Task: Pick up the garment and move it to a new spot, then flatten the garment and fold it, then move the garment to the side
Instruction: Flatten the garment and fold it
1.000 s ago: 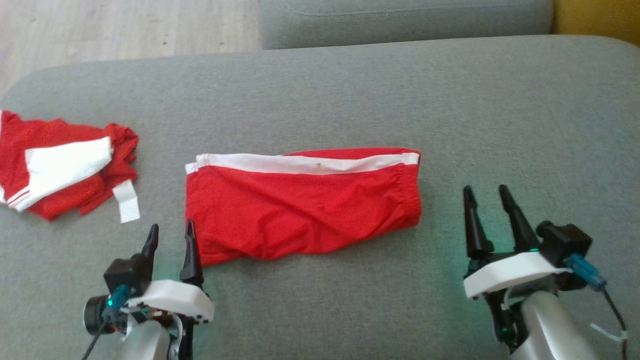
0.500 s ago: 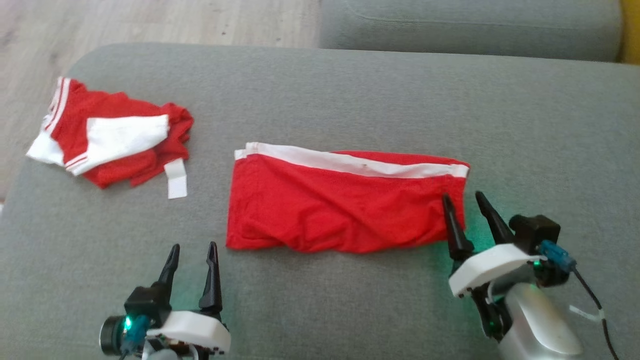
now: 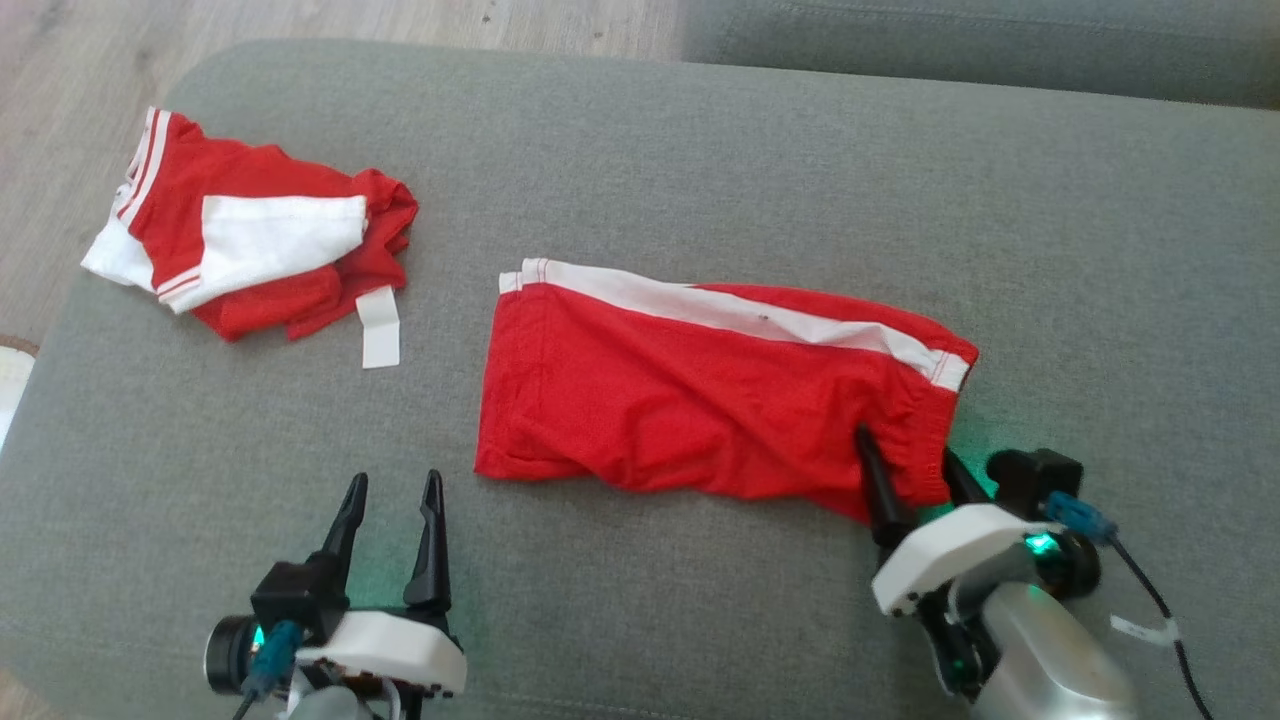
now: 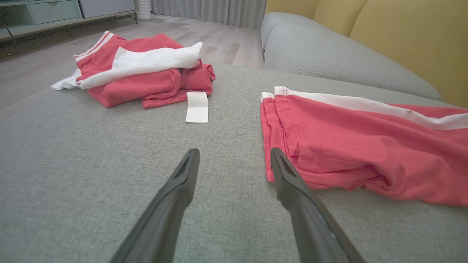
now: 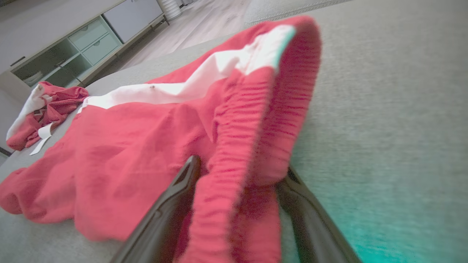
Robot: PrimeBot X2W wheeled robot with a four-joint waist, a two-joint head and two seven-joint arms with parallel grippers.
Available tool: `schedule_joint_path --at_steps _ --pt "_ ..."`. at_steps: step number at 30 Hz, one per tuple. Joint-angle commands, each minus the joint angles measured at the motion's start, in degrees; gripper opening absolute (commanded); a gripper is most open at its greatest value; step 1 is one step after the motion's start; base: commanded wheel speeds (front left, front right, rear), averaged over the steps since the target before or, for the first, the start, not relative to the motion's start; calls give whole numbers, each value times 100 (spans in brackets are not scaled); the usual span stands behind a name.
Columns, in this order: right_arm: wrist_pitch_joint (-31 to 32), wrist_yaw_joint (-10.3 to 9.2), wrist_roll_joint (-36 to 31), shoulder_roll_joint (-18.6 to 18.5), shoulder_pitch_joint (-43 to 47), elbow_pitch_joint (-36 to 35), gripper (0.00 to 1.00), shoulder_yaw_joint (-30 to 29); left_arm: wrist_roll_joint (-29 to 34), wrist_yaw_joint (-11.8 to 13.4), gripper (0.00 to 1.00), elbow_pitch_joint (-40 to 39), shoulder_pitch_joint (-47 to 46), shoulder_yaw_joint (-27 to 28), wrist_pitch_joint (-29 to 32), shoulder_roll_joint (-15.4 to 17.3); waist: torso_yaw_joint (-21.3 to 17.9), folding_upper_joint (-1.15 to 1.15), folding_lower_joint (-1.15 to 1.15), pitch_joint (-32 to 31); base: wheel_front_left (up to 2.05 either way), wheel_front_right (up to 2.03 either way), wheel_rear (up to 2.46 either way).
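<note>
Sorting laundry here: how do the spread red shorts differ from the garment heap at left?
The red shorts lie spread flat; the garment heap is bunched up. The shorts' waistband sits between the right gripper's open fingers; the heap lies untouched. Both are red with white trim.

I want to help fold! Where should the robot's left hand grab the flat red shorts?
Probably the near hem corner of the red shorts, coming low from the left hand side: the stacked hem edges lie flat there, just ahead of it.
</note>
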Motion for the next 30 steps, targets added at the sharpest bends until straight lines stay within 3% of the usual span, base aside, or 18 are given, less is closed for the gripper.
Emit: schedule_joint_path --at_steps 1,2,3,5,6,13,21,25,30 --pt "-33 37 130 40 -128 -93 100 275 -31 19 100 -171 -209 157 -54 12 10 0 0 24 0 0 0" --pt "-33 37 220 40 -153 -91 92 332 -32 16 100 -168 -211 156 -54 12 11 0 0 36 0 0 0" --pt "-33 37 301 40 -178 -75 69 358 -33 15 100 -167 -214 156 -54 12 11 0 0 43 0 0 0" --pt "-33 37 411 40 -234 -29 4 365 -37 16 100 -169 -219 152 -54 12 10 0 0 61 0 0 0" --pt "-33 37 466 40 -255 1 0 337 -36 16 100 -170 -221 147 -54 12 5 0 0 67 0 0 0" --pt "-33 37 585 40 -305 47 0 -113 -19 19 100 -200 -217 137 -54 12 -171 0 0 53 0 0 0" --pt "-33 37 -63 40 -212 -225 0 -1090 -102 2 100 -215 -177 -8 -54 12 -536 0 0 -68 0 0 0" --pt "-33 37 -101 40 -324 -654 0 -832 -185 22 100 -186 -214 -211 -55 12 -514 0 0 -93 0 0 0" --pt "-32 37 114 40 -560 -1064 0 82 -299 27 100 -125 -218 -501 -55 12 -171 0 0 -132 0 0 0"
